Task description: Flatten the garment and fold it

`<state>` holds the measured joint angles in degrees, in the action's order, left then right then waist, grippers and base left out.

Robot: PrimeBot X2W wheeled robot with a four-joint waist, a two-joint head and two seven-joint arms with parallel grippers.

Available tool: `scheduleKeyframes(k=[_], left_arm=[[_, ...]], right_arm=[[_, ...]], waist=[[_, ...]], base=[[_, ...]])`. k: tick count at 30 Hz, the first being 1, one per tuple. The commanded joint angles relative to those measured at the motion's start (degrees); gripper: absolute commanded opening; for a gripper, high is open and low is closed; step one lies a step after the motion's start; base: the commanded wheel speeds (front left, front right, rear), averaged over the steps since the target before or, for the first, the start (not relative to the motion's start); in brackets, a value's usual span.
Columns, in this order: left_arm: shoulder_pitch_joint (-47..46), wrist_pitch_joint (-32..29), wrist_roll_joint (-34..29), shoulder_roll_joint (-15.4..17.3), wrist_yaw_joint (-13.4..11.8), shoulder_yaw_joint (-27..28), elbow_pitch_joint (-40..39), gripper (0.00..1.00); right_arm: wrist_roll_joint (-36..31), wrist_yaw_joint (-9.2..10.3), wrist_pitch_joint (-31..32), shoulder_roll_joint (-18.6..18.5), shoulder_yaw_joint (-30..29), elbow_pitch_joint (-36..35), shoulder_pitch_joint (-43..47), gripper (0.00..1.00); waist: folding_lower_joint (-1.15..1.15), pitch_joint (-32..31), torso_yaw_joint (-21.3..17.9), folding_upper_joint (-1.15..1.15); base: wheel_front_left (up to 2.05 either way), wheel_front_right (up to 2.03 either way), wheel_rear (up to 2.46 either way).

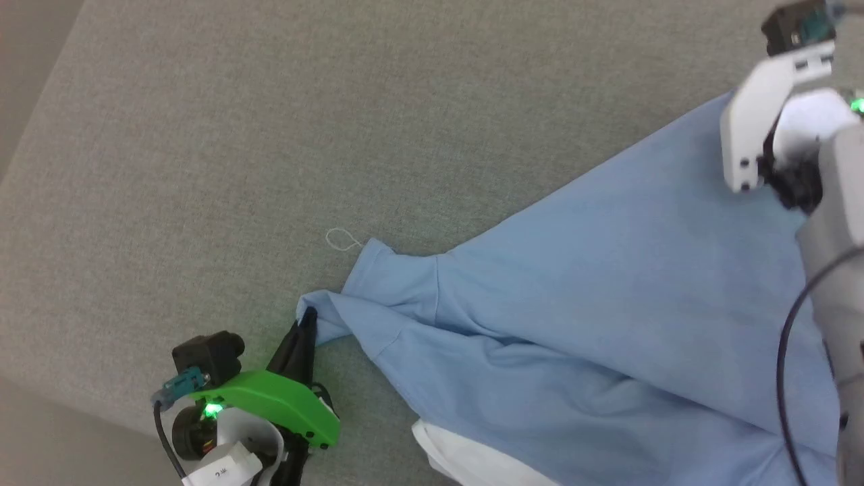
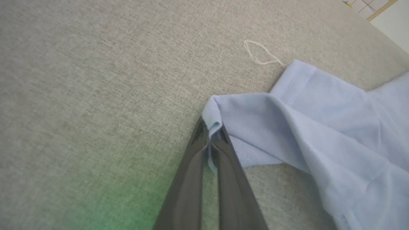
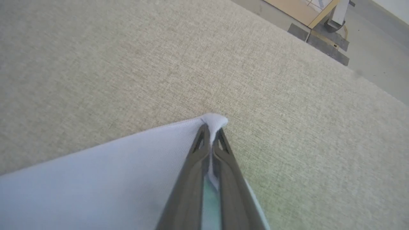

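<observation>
Flatten step. Shirt [image 1: 607, 283] lies rumpled on the table [image 1: 270, 135], from centre out to 4 o'clock in head view. Left gripper [image 1: 308, 320] at 7 o'clock is pinched on the sleeve [image 1: 385, 283] edge. Right gripper [image 3: 211, 131] is clamped on a shirt corner [image 3: 215, 120], arm at 2 o'clock. Next move, I reckon: draw the two apart, low, to tension the cloth.

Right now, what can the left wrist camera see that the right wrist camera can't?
Left wrist view's own: a loose white thread loop lying beside a stitched sleeve hem, and the left tool shut on a bunched fold of the garment. Right wrist view's own: the right tool shut on a flat corner of the garment, plus floor and a wooden platform edge beyond the surface. Shared: the light blue garment and the grey woven surface under it.
</observation>
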<state>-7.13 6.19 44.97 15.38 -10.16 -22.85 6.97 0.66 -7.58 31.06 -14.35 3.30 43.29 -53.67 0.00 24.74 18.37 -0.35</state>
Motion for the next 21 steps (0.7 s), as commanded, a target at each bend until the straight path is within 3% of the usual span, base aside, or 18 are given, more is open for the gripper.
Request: scheduleKeyframes(k=[1,6,10,15,21], left_arm=[[0.17,-0.26,0.31,0.48,-0.47,0.16,1.04,0.0],[2.01,-0.76,0.23,2.28,-1.41,0.81,0.28,0.0],[3.81,-1.35,0.29,3.86,-2.38,1.5,-1.03,0.0],[5.58,-1.99,0.03,5.81,-3.23,2.03,-2.88,0.0],[4.92,-1.97,-0.41,8.12,-2.98,3.11,-5.79,0.0]], right_arm=[[0.65,0.09,-2.9,-0.26,-0.32,-1.0,2.93,0.0],[2.12,0.09,-17.87,0.63,-1.15,-6.43,11.34,0.0],[3.58,0.09,-25.54,2.11,-1.85,-9.71,18.53,0.0],[5.43,0.09,-30.07,3.34,-4.03,-15.08,26.92,0.0],[6.79,0.09,-28.52,4.27,-7.89,-24.0,36.38,0.0]], waist=[[0.0,-2.3,-1.65,0.35],[0.0,-6.56,-4.62,0.35],[0.0,-10.13,-7.3,0.35],[0.0,-13.99,-10.34,0.35],[0.0,-17.1,-12.76,0.35]], base=[[0.0,0.0,0.0],[0.0,0.0,0.0],[0.0,0.0,0.0],[0.0,0.0,0.0],[0.0,0.0,0.0]])
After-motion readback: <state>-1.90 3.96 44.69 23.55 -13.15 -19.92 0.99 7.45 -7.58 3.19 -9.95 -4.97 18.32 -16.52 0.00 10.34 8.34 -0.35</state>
